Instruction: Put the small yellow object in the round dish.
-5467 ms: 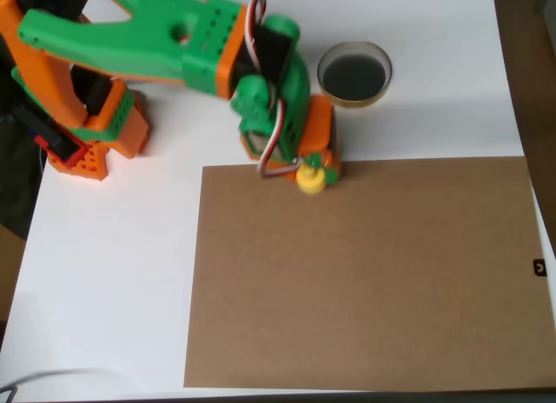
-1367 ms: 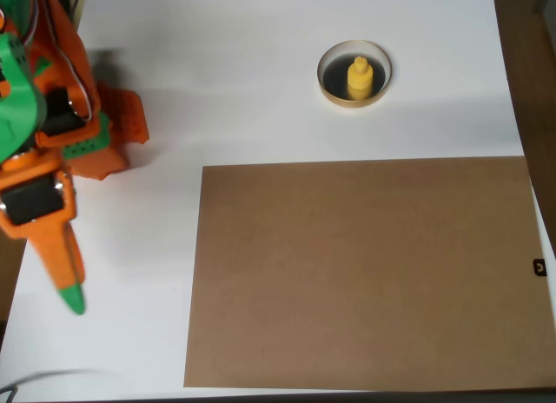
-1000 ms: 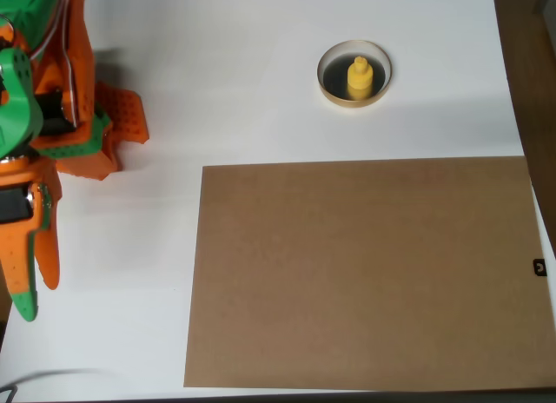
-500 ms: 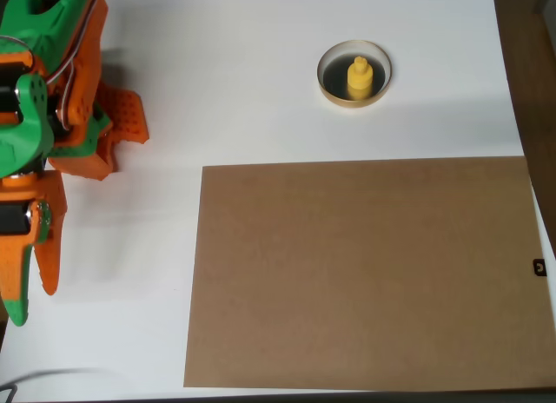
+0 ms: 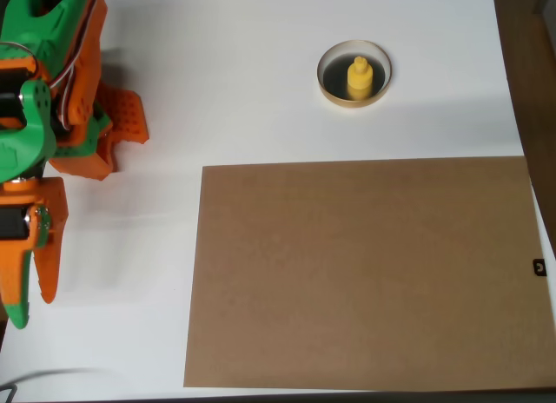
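The small yellow object stands upright inside the round dish, whose pale rim rings a dark floor, on the white table at the upper middle of the overhead view. My orange and green gripper hangs far off at the left edge, pointing toward the bottom of the picture. Its two fingers stand partly open with nothing between them. A wide stretch of table separates it from the dish.
A large brown cardboard sheet covers the lower right of the white table. The arm's orange base sits at the upper left. A dark strip runs along the table's right edge.
Since 5.5 s ago the yellow object has gone from the gripper at the cardboard's top edge into the dish. The arm has swung back to the left edge and has barely shifted over the last half second.
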Available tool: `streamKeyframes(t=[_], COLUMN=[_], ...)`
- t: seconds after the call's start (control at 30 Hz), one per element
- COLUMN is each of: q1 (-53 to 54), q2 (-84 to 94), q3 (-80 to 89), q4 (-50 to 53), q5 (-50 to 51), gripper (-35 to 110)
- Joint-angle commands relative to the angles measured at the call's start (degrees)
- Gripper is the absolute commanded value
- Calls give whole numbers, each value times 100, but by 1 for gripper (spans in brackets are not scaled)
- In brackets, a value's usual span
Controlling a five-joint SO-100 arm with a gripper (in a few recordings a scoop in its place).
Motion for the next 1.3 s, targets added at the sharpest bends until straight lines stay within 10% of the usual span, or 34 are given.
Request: streamKeyframes(t=[0.0, 1.27], q1=[97, 202], q2=[185, 185], q3=[0, 229], q4=[-44, -721], q5=[9, 185], gripper=[19, 0])
